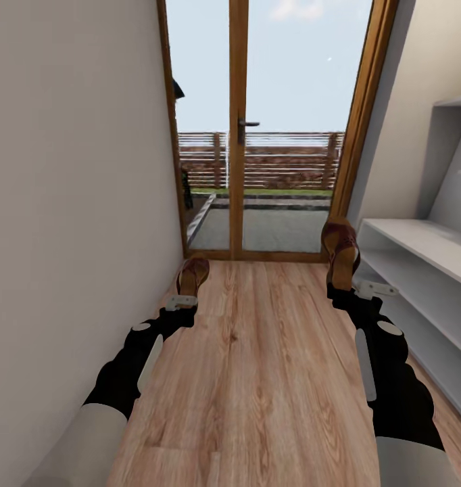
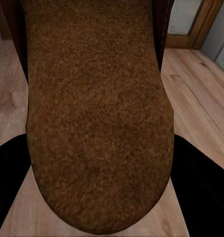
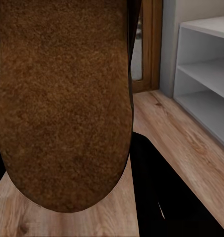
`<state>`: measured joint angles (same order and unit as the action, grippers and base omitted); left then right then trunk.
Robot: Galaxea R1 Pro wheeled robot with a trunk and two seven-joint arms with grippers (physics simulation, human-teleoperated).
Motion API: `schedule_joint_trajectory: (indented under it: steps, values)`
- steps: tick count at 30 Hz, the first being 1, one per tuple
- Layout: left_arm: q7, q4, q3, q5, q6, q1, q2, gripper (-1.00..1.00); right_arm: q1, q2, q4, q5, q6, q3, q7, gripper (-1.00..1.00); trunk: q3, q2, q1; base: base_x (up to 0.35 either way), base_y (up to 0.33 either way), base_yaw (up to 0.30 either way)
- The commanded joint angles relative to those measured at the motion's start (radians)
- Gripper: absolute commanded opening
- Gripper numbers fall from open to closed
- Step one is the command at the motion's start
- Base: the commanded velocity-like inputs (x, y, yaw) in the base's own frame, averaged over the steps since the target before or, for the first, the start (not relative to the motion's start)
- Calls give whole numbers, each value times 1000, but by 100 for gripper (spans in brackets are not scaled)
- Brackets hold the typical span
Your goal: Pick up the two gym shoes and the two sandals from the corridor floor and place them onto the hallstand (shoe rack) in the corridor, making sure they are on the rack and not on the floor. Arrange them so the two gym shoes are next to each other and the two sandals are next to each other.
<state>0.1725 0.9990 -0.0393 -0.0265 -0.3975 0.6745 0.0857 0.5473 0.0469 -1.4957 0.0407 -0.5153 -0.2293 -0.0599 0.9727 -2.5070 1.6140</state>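
Each pincer gripped one brown open-toe slide sandal, left (image 1: 192,274) and right (image 1: 341,253); advice was to set both side by side on the pale grey-white hallstand (image 1: 420,238) top.

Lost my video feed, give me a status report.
Left pincer shut on a sandal. Right pincer shut on the other sandal. Shoe rack at right, floor between clear.

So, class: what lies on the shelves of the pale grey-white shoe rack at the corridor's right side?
The visible shelves of the pale grey-white shoe rack look bare. Both brown slide sandals are in the grippers: one in the left, one in the right. The rack's nearer end is cut off.
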Motion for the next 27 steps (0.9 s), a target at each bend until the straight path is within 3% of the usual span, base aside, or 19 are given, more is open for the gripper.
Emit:
schedule_joint_trajectory:
  steps: [1, 27]
  values:
    - [2, 1, 1, -4, -6, 0, 0, -100, 1, 1, -1, 1, -6, -1, -1, -100, 1, 0, 0, 348, 0, 0]
    - [2, 1, 1, -3, -6, 0, 0, -100, 1, 1, -2, 2, -6, 1, -3, -100, 1, 0, 0, 348, 0, 0]
